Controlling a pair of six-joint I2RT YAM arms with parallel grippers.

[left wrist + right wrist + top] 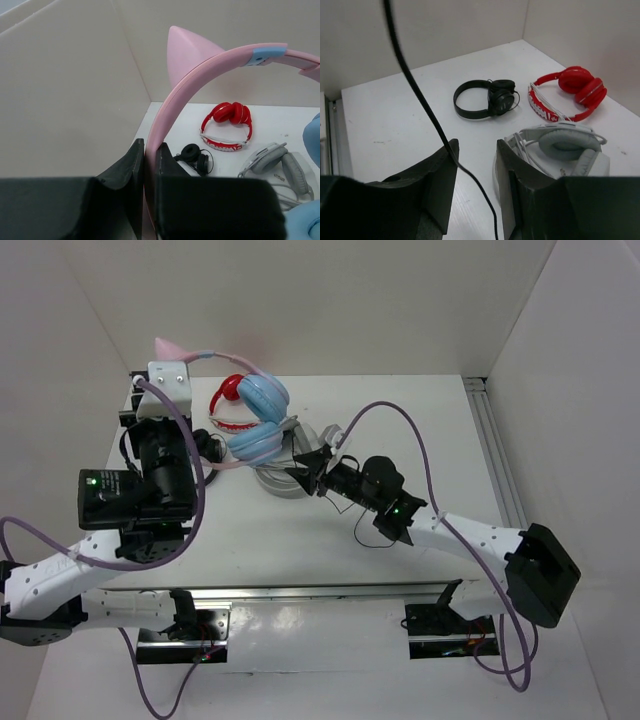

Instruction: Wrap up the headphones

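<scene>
my left claw (150, 152) is clamped tight on the pink headband (172, 100) of the headphones (262, 400), holding them up off the table (395, 115). in the top view they sit upper centre-left, with the blue earcups (255, 440) just above the grey pair (565, 145) in frame. my right claw (476, 150) has its jaws partly apart. the thin black cable (417, 90) runs down between them, brushing the left-hand finger in the wrist view, and it's not pinched as far as i can see.

step in hand, i reckon: catch the cable so it can be wound round the headband. to do it well:
- centre the cable between the pads before pinching
- grip light enough that it can slide
- hold the left claw steady
- lead the cable clear of the red pair (575, 85) and black pair (487, 97) lying upper right in the right wrist view

hard to see:
- the cable is cut off at the bottom of the frame, so its end is hidden
- where the cable joins an earcup
- the earcups are only slivers at the right edge of the left wrist view
- in the top view the cable is too thin to trace near my right arm
</scene>
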